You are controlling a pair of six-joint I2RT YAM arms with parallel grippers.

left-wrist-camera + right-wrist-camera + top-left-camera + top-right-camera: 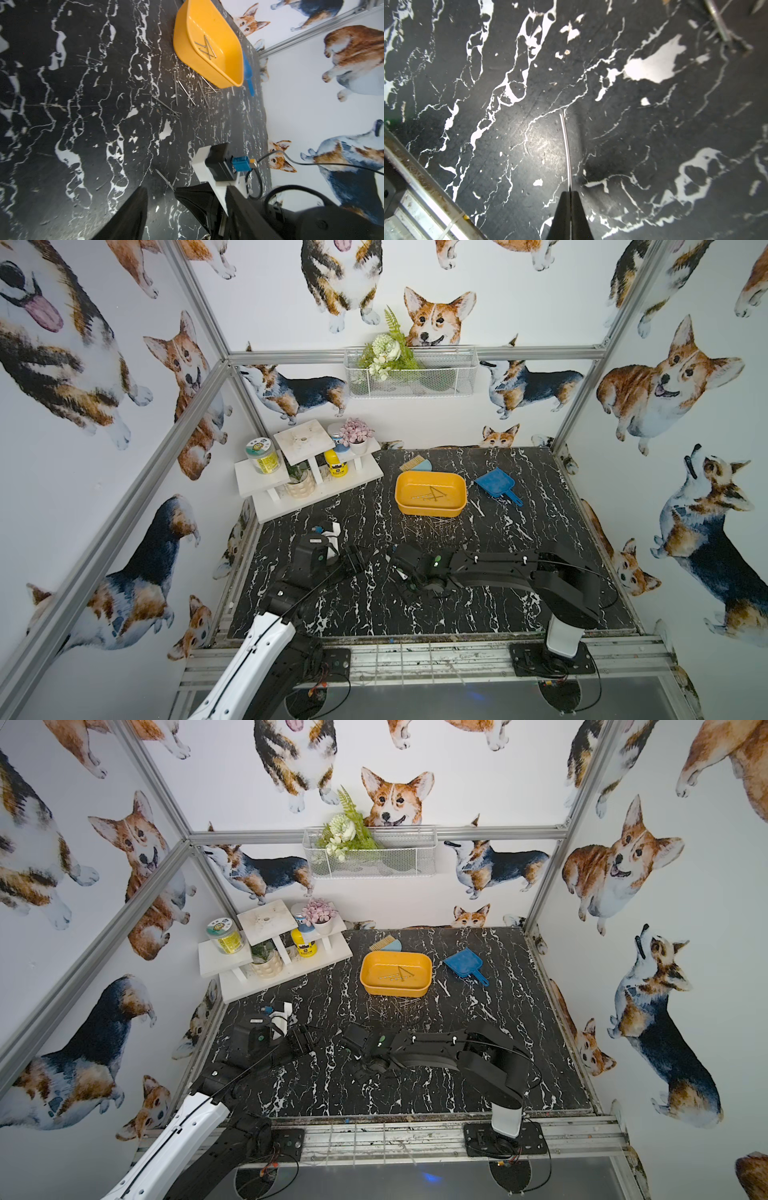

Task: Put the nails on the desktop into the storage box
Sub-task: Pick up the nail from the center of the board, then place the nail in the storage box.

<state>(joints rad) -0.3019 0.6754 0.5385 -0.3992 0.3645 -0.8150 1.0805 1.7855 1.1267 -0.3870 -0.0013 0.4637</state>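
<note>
Corgi-print walls surround the black veined desktop, with nails scattered before the storage box. The right gripper pinches one nail; the left gripper stands open.

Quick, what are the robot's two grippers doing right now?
Left gripper: open, holding nothing.
Right gripper: closed on one nail.
</note>
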